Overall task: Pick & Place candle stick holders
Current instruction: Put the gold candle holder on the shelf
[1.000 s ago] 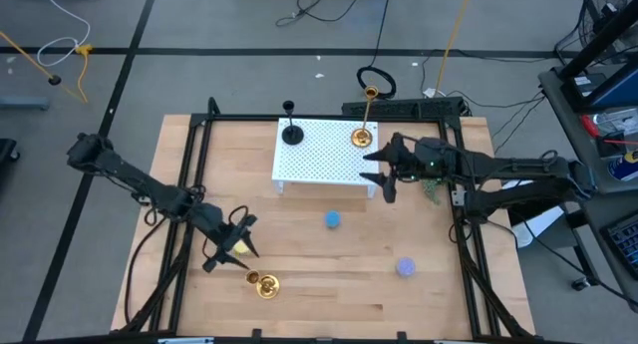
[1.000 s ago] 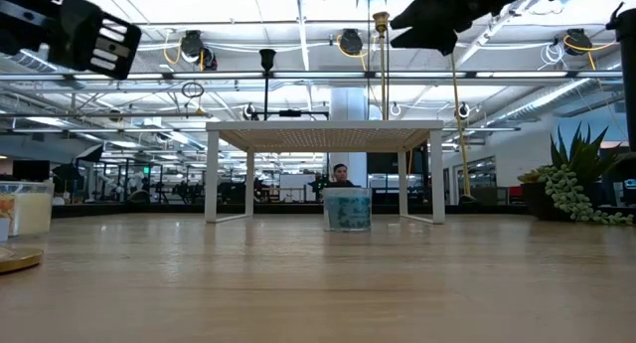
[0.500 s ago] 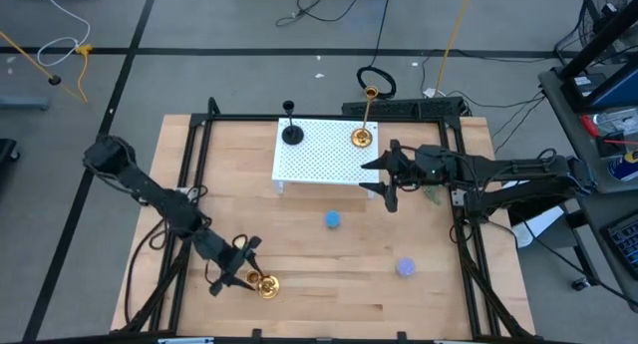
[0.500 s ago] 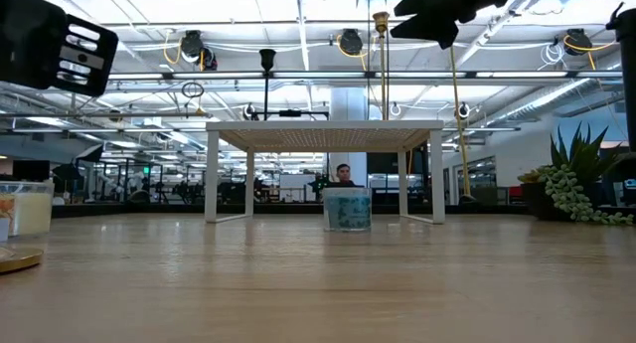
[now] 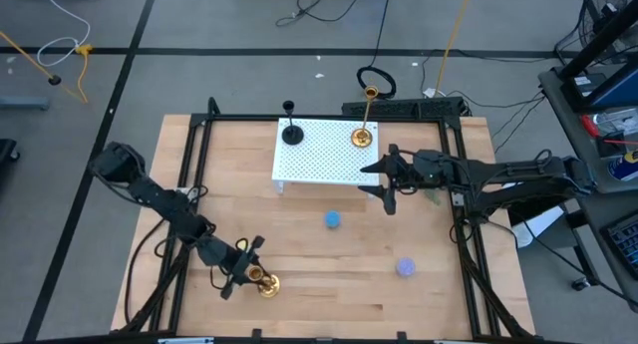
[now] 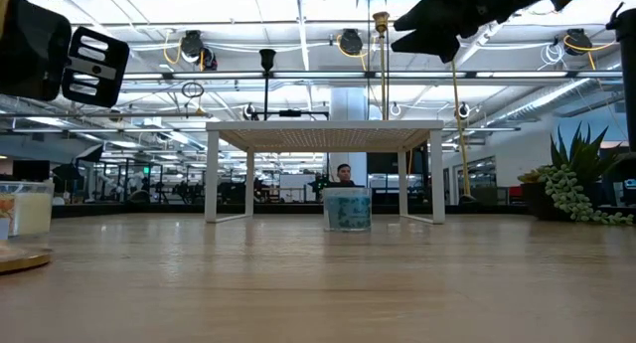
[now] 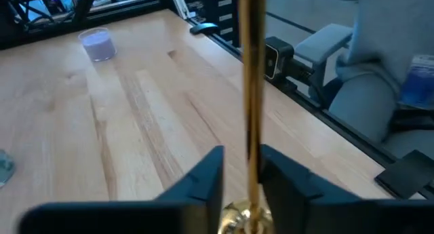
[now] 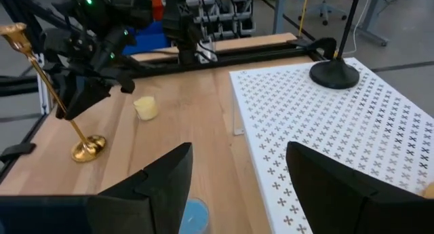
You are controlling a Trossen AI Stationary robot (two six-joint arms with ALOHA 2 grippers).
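Here my left gripper (image 7: 242, 167) straddles the slim upright stem of the brass candle stick holder (image 7: 251, 91) at the table's near-left part, fingers pinching in on either side; my right gripper (image 5: 384, 182) hangs spread by the white stand (image 5: 324, 155). My left wrist view shows the stem running straight up between my fingers, while the high view shows the holder's top cup and round base.

The picture's edge is cutting off the brass holder's (image 7: 252, 91) top, while its base is blurring out between the left hand's (image 7: 242, 176) fingers.

White perforated stand (image 5: 324, 152) on the wooden table (image 5: 429, 294); green plant sprig (image 6: 576, 189) at the table's right edge.
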